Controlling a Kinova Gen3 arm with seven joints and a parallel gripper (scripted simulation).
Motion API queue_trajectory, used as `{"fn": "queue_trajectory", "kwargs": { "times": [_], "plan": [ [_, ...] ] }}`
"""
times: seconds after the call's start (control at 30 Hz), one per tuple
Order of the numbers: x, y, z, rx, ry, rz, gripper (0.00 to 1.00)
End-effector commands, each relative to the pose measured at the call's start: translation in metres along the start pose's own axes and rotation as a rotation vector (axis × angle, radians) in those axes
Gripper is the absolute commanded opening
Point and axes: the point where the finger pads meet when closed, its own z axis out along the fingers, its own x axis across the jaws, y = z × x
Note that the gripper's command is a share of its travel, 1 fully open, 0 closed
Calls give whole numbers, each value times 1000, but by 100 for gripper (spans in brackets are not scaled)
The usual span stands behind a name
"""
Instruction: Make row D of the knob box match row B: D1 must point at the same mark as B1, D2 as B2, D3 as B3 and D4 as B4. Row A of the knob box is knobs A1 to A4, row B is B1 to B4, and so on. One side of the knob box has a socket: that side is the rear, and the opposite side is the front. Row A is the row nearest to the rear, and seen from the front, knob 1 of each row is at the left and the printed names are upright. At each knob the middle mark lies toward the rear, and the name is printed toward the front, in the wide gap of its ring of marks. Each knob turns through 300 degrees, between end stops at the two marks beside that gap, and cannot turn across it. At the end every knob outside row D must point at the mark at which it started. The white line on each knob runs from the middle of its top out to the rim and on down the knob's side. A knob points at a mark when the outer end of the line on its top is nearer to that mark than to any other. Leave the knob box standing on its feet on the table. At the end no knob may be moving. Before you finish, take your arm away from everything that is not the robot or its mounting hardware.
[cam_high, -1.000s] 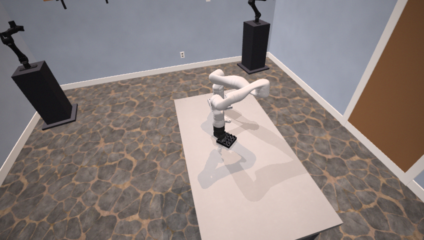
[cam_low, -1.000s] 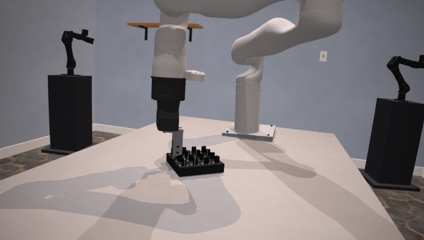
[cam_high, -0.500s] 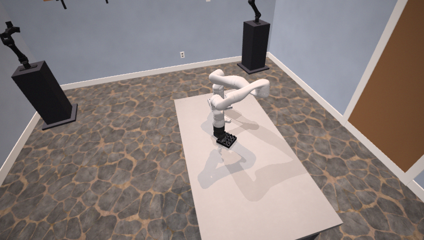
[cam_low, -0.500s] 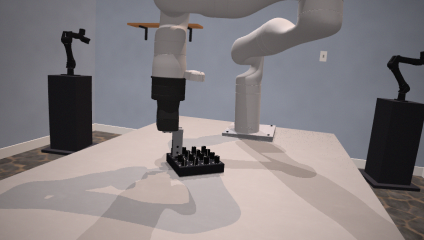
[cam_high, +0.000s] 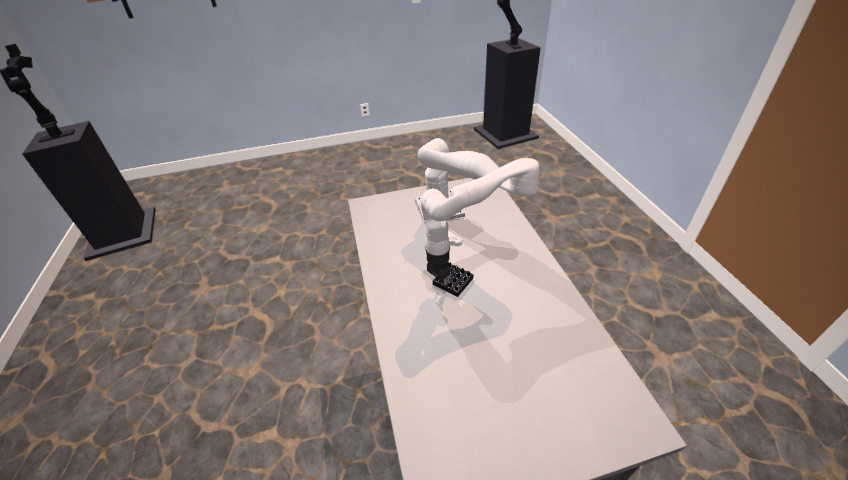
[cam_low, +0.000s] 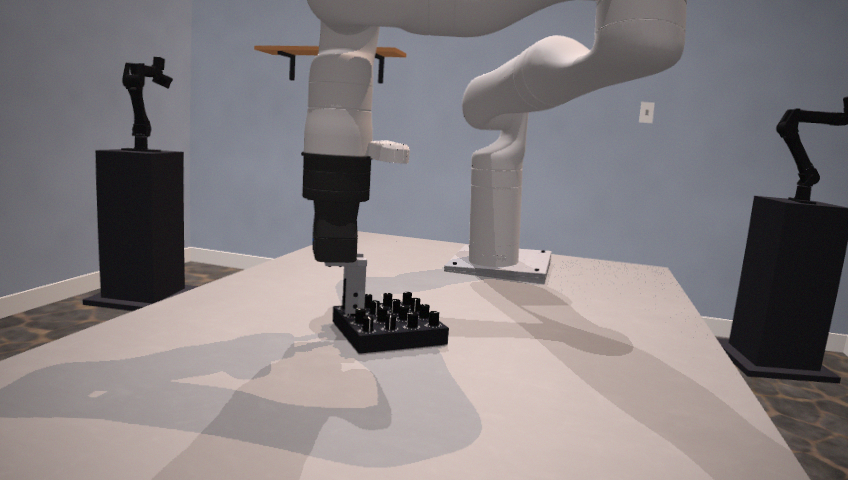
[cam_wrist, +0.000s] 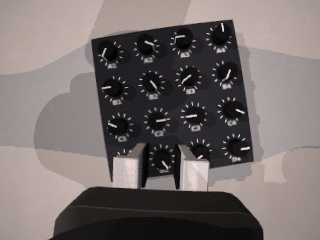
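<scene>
The black knob box (cam_wrist: 174, 96) stands on its feet on the table, and it also shows in the top and exterior views (cam_high: 453, 279) (cam_low: 389, 327). In the wrist view the names lie below the knobs, so row D is the bottom row. My gripper (cam_wrist: 161, 159) points straight down over the box's near edge. Its two fingers stand on either side of knob D2 (cam_wrist: 162, 158) with a small gap on each side, so it is open. D2's white line points down and to the right. B2 (cam_wrist: 152, 83) points much the same way. The left finger hides D1.
The arm's base plate (cam_low: 498, 264) is bolted to the table behind the box. Black pedestals with dark arms (cam_low: 139, 226) (cam_low: 788, 285) stand on the floor beside the table.
</scene>
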Motion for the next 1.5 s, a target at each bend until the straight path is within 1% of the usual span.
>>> {"fn": "queue_trajectory", "kwargs": {
  "times": [0.0,0.37,0.5,0.73,0.87,1.47],
  "plan": [
    [0,0,-1,-1,1,0,46],
    [0,0,-3,-1,1,0,46],
    [0,0,-11,-1,1,0,46],
    [0,0,-31,-1,1,0,46],
    [0,0,-37,-1,1,0,46],
    [0,0,-39,-1,1,0,46]
  ]
}}
